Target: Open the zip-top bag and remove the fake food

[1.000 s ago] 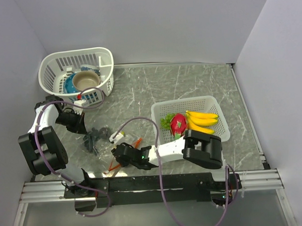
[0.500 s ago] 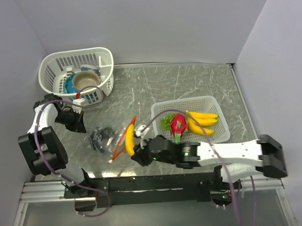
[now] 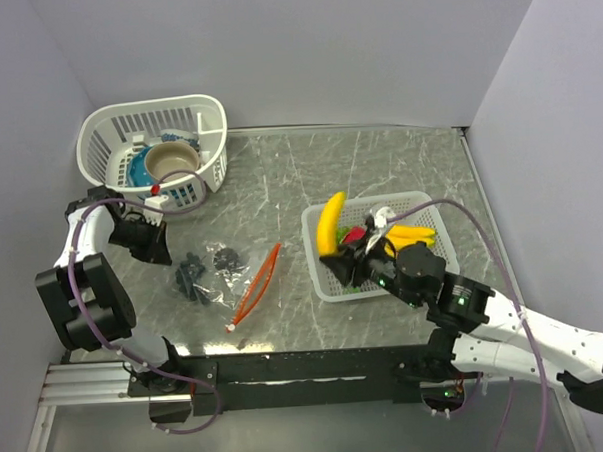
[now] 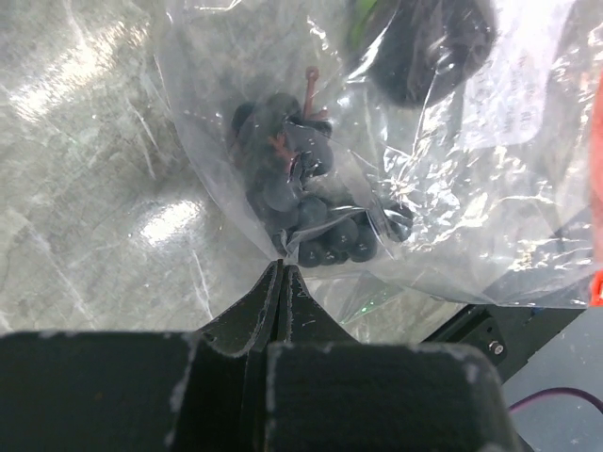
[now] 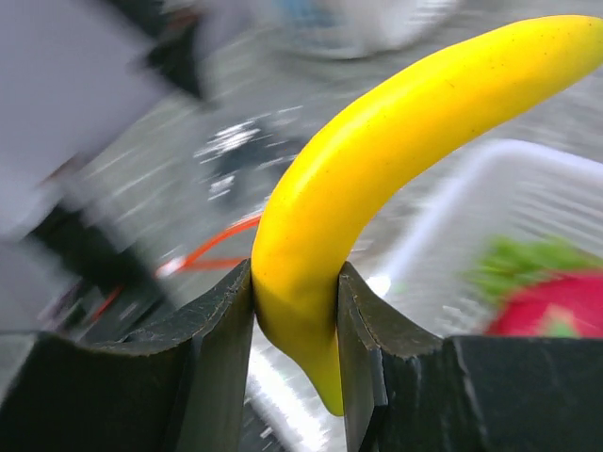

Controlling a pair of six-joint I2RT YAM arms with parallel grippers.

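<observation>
Right pincer (image 5: 294,311) holds banana (image 3: 330,223) over basket rim (image 3: 310,248)

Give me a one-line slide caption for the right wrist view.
Right gripper holds a yellow banana at the white basket, dragon fruit blurred inside.

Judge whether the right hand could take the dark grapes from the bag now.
Probably not: the right hand grips a banana at the basket, away from the grapes in the bag.
</observation>
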